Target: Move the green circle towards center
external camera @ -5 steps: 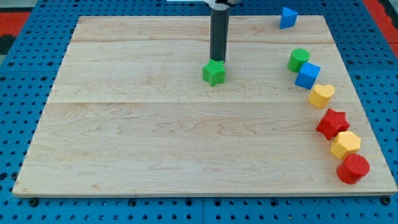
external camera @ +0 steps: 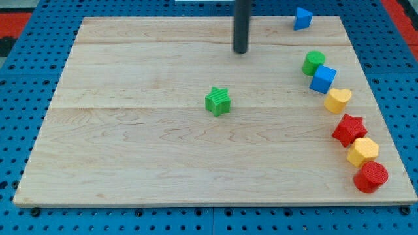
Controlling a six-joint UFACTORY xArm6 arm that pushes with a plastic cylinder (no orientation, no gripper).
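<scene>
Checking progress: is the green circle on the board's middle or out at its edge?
At the edge. The green circle sits near the view's right, touching the blue cube; my tip is apart.

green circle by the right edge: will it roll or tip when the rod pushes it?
Probably neither. The green circle stands on its flat end, squat, so it should slide rather than roll or tip. An off-centre push would likely deflect it. It seems to touch the blue block, which may drag along. My tip is well left of it.
</scene>
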